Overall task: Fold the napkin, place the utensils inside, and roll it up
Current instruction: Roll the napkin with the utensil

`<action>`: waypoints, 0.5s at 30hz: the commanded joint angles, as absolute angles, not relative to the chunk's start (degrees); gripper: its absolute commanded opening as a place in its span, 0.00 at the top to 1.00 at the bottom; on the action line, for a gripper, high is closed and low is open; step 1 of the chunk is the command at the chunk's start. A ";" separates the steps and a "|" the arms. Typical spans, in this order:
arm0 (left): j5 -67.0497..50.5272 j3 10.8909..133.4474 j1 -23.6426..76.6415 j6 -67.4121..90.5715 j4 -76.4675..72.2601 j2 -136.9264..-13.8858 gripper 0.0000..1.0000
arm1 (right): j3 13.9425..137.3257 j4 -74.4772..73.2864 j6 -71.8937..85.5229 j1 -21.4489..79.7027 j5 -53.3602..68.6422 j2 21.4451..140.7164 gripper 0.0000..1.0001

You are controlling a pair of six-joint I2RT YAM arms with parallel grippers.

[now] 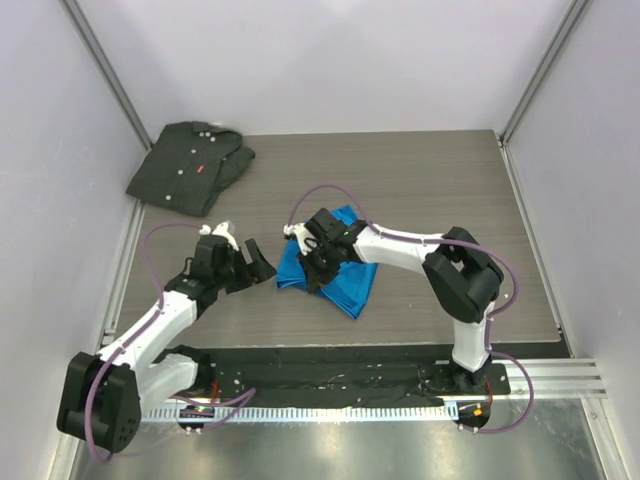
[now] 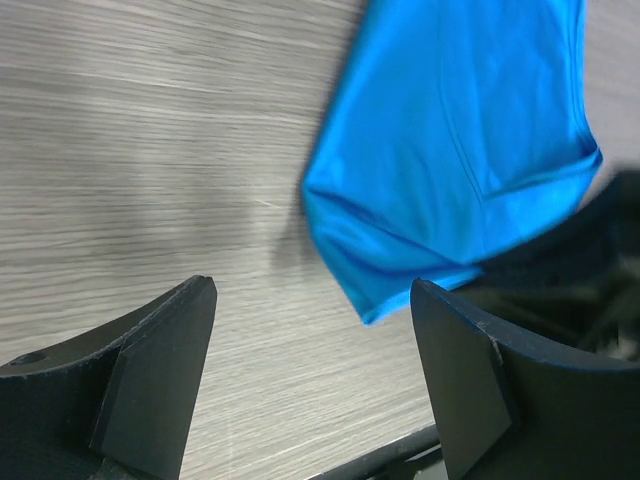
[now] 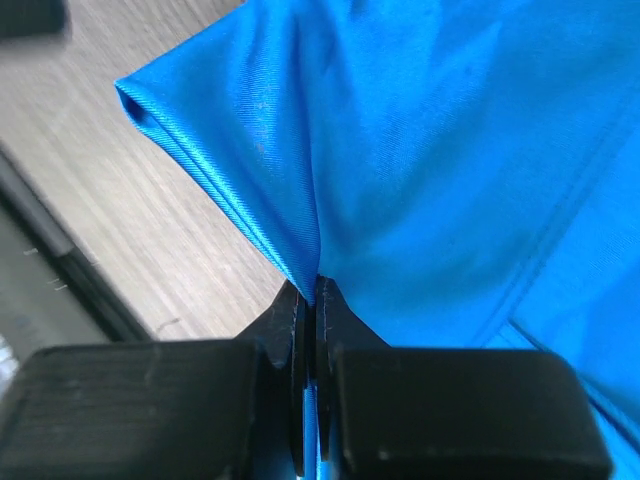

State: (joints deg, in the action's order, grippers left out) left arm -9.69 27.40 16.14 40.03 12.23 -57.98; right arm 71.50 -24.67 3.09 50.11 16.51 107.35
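Top external view: the napkin [image 1: 345,285] lies near the middle of the worktop [image 1: 430,180], bright blue, bunched into an uneven shape rather than a neat rectangle. The right hand [image 1: 312,252] sits over its left part. The left hand [image 1: 252,264] hangs just beside the napkin's left edge, apart from the cloth.

In the right wrist view, the right hand [image 3: 310,300] has its 2 fingers pressed together on a pinch of the napkin [image 3: 430,150], and the cloth rises from the grip in a doubled ridge toward a corner with at least 2 layers showing. In the left wrist view, the left hand [image 2: 312,290] has its fingers spread wide with nothing between them, and the napkin [image 2: 450,130] lies beyond the fingertips on the wood, one folded corner pointing toward the camera.

As a judgement, the task is in its first step. The cloth appears doubled over at least once, but the fold looks unfinished, since the edges are not squared and 1 hand is clamped on a layer. No knife or other utensil shows in any of the 3 views, so it cannot be said where it lies. Laying it inside and rolling the cloth are both left to do. The dark shirt [image 1: 190,165] lies at the far left corner, well apart from the work.
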 commanded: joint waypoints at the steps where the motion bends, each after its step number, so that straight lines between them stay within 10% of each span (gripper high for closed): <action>1: -6.51 27.51 19.77 36.13 8.44 -57.56 0.16 | 76.02 -30.13 4.31 46.59 32.07 111.88 0.99; 15: 2.00 29.35 31.54 30.77 8.70 -62.49 0.15 | 81.12 -35.95 3.69 41.14 40.87 122.25 0.99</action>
